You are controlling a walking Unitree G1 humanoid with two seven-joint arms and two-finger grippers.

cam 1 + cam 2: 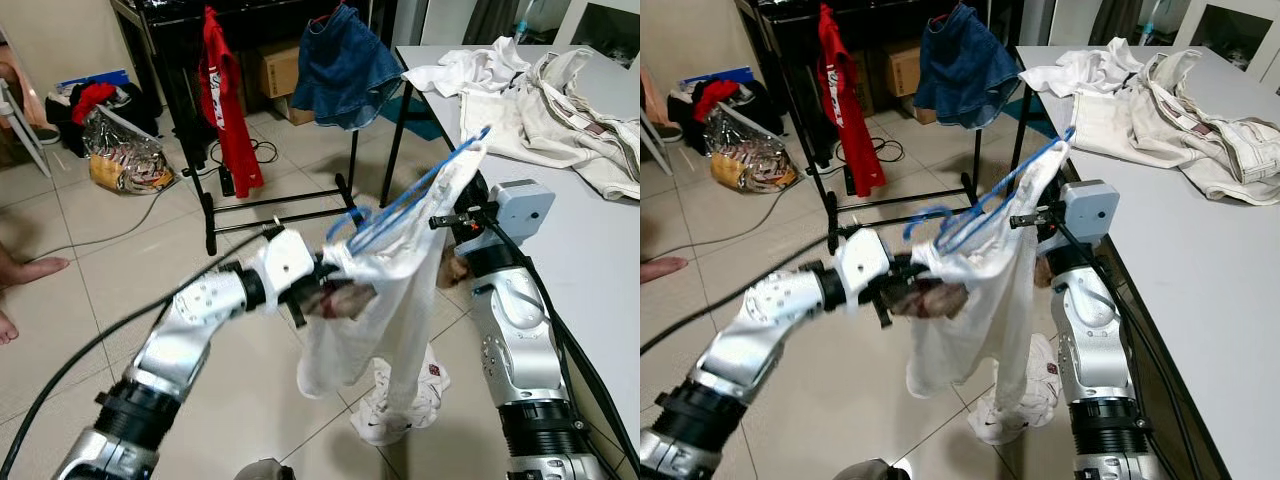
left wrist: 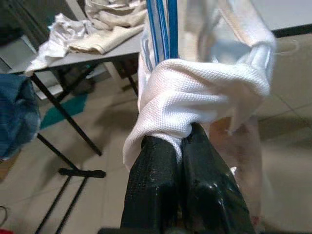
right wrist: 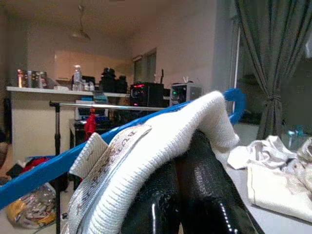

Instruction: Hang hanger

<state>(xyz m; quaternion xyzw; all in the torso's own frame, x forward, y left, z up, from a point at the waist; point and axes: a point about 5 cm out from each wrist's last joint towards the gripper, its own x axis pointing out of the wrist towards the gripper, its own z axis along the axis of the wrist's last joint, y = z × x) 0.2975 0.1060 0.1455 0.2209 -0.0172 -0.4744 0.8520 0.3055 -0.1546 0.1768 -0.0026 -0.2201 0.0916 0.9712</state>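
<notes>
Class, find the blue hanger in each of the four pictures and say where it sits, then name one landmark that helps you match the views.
Left eye view: the blue hanger slants across the centre, inside the white garment.
Right eye view: the same slant, just left of centre.
Left wrist view: blue wires at top centre.
Right wrist view: a blue bar from lower left to upper right.
Shared landmark: the grey table with heaped pale clothes.

We see even, bright indoor light in both eye views, w/ soft shadows on the floor tiles (image 1: 120, 290). Right wrist view dimmer, warm-tinted; close-up fingers (image 3: 195, 195) show glare, slightly blurred.
</notes>
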